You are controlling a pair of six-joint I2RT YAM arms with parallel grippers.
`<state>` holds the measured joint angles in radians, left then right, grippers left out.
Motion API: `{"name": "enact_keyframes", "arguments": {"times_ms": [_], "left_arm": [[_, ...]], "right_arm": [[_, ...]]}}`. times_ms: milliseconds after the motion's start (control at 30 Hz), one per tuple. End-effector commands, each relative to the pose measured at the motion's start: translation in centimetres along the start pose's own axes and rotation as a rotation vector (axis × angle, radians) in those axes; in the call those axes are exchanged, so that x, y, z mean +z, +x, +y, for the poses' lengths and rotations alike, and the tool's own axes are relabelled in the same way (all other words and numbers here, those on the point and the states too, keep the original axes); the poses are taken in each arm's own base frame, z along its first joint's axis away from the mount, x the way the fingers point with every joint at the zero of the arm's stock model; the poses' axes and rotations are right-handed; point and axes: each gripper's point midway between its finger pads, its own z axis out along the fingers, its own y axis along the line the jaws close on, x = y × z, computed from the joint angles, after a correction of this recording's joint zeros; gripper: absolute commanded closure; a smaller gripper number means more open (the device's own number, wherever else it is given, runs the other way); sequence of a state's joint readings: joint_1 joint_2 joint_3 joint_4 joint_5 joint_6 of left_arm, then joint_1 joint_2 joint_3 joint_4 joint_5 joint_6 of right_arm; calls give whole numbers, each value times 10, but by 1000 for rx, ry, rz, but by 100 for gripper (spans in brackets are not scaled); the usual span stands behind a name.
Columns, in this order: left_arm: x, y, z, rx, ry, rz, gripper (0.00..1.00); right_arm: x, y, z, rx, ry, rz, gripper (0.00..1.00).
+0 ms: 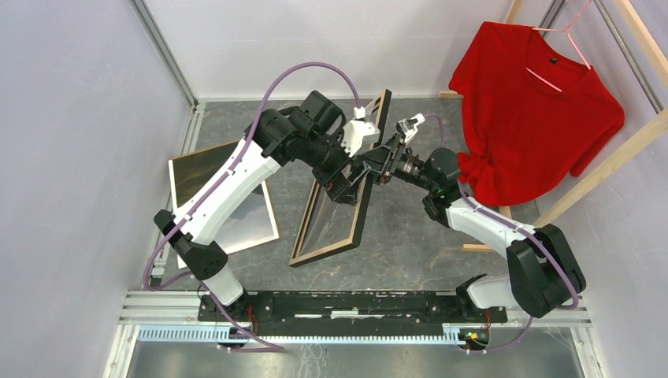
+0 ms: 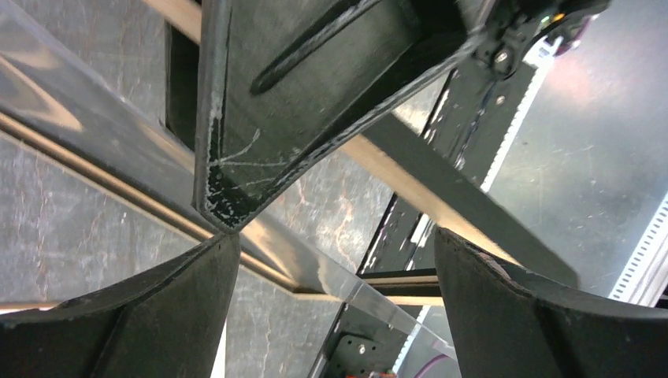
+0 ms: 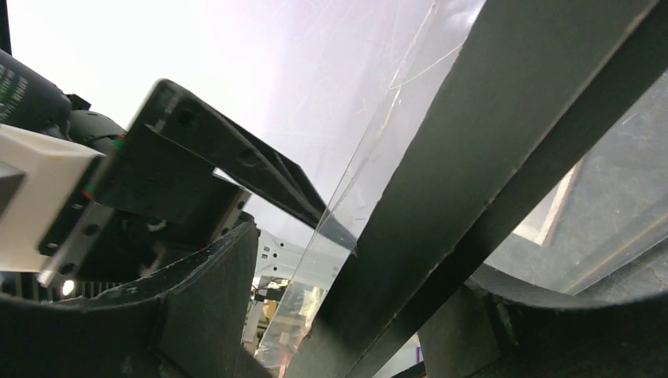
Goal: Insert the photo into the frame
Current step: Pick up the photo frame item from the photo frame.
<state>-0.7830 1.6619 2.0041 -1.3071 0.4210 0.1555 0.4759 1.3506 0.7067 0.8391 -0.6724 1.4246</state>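
The frame (image 1: pixel 364 213) stands tilted at mid-table, its left long rail down and its right rail lifted. A clear sheet (image 1: pixel 327 224) sits inside it. My right gripper (image 1: pixel 380 161) is open around the raised rail, which lies between its fingers in the right wrist view (image 3: pixel 473 157). My left gripper (image 1: pixel 343 189) is inside the frame opening, open. In the left wrist view its fingers (image 2: pixel 157 315) stand wide apart, with the sheet's edge (image 2: pixel 370 295) and the rail (image 2: pixel 504 224) between them. The photo (image 1: pixel 250 224) lies flat at left, partly under my left arm.
A red T-shirt (image 1: pixel 536 110) hangs on a wooden rack (image 1: pixel 622 150) at the back right. The arms' metal mounting rail (image 1: pixel 354 303) runs along the near edge. White walls close in the left and back sides.
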Motion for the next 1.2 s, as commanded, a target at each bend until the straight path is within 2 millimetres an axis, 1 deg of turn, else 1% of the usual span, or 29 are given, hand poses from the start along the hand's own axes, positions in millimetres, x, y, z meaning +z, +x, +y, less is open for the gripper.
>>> {"name": "enact_keyframes", "arguments": {"times_ms": [0,133,233,333,400,533,633,667,700,767,833,900,933,1000,1100,1167], "left_arm": [[-9,12,17,39,-120,10,5],[-10,21,33,53,-212,37,20],[-18,22,47,66,-298,43,33],[-26,23,62,73,-395,41,45],[-32,25,71,74,-459,43,50],[-39,28,89,69,-576,40,72],[-41,29,98,58,-633,45,85],[-42,29,100,56,-643,44,88],[-42,27,101,56,-649,40,89],[-45,24,101,57,-659,25,94],[-52,16,102,63,-676,-6,98],[-61,8,102,75,-692,-38,98],[-66,3,102,84,-704,-58,98],[-77,-6,102,101,-731,-93,98],[-90,-19,102,111,-759,-135,98],[-95,-25,101,111,-760,-160,98]], "right_arm": [[7,-11,30,-81,-86,-20,27],[7,-10,30,-92,-78,-11,27],[4,-8,25,-102,-59,-2,27],[-4,-7,19,-107,-36,2,27],[-12,-8,13,-110,-14,-2,27],[-28,-7,-6,-124,53,3,26],[-36,-5,-19,-148,109,15,26],[-39,-4,-26,-160,135,21,26],[-41,-3,-31,-167,163,29,27],[-48,-2,-49,-197,249,49,28],[-59,3,-76,-219,372,86,31],[-71,5,-96,-245,470,116,37],[-76,5,-105,-260,512,122,42],[-90,12,-125,-267,598,160,49],[-104,19,-147,-263,682,191,57],[-111,21,-159,-259,730,193,62]]}}
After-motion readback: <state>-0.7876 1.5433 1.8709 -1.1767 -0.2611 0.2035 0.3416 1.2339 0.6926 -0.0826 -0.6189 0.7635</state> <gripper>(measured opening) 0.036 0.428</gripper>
